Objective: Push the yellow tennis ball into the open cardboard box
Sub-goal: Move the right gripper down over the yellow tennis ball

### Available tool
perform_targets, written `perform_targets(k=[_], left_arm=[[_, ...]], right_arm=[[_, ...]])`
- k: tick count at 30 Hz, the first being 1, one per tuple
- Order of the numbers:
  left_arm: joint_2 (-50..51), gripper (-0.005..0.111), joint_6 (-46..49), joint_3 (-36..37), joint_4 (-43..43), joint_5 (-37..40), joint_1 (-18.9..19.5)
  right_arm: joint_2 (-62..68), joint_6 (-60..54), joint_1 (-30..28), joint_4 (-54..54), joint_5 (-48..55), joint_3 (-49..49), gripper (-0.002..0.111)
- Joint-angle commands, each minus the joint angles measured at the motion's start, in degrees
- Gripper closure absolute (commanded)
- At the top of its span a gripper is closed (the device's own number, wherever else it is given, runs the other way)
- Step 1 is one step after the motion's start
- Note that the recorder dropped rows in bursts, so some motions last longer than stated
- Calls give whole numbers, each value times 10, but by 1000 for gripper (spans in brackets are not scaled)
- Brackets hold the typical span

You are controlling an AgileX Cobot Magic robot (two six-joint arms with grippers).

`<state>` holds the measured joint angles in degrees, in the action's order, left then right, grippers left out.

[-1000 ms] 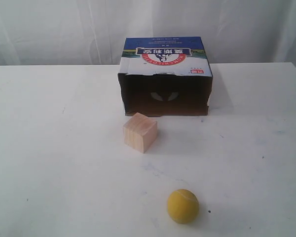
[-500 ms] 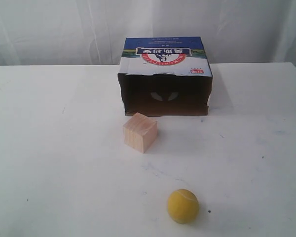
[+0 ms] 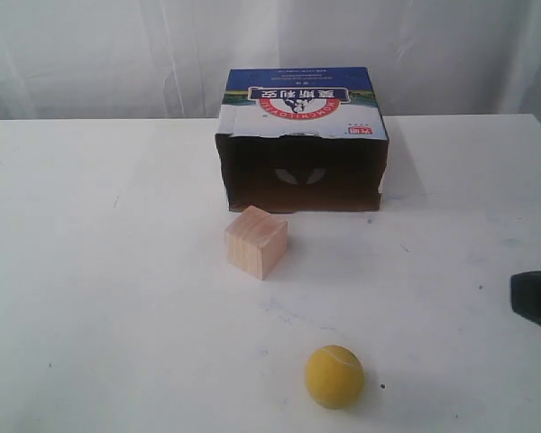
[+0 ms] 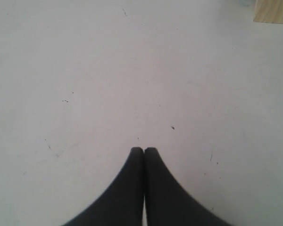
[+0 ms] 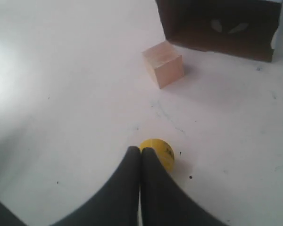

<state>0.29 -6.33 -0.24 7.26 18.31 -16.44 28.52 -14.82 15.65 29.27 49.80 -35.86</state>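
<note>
The yellow tennis ball (image 3: 334, 376) rests near the table's front edge, right of centre. It shows again as the ball (image 5: 162, 151) just beyond my right gripper (image 5: 140, 150), whose fingers are shut together with nothing held. That gripper (image 3: 536, 299) enters the exterior view at the right edge, well right of the ball. The open cardboard box (image 3: 302, 140) stands at the back with its dark opening (image 5: 221, 26) facing forward. My left gripper (image 4: 144, 150) is shut over bare table and does not show in the exterior view.
A pale wooden cube (image 3: 256, 241) sits between the ball and the box opening, slightly left of the straight line; the cube (image 5: 163, 63) and a corner of it (image 4: 273, 12) show in the wrist views. A white curtain hangs behind the white table (image 3: 90, 271).
My right gripper has come into the exterior view at the right edge. Ball, cube and box have not moved.
</note>
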Motion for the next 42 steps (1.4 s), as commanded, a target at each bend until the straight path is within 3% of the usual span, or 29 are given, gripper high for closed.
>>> perform_targets(k=[1,7,14,25,42], left_arm=[[-3,107,1,2,0,10,-3],[-3,107,1,2,0,10,-3],[-3,107,1,2,0,10,-3],[-3,107,1,2,0,10,-3],[-3,107,1,2,0,10,-3]], right_arm=[[67,-50,30,21,3,-3,108],[216,-59,149,16,-72,-3,108],[366,-55,245,-38,-166,-3,108],[489,-55,250,-58,-254,-3,108],[535,-43,249,-85,-287,-3,108]])
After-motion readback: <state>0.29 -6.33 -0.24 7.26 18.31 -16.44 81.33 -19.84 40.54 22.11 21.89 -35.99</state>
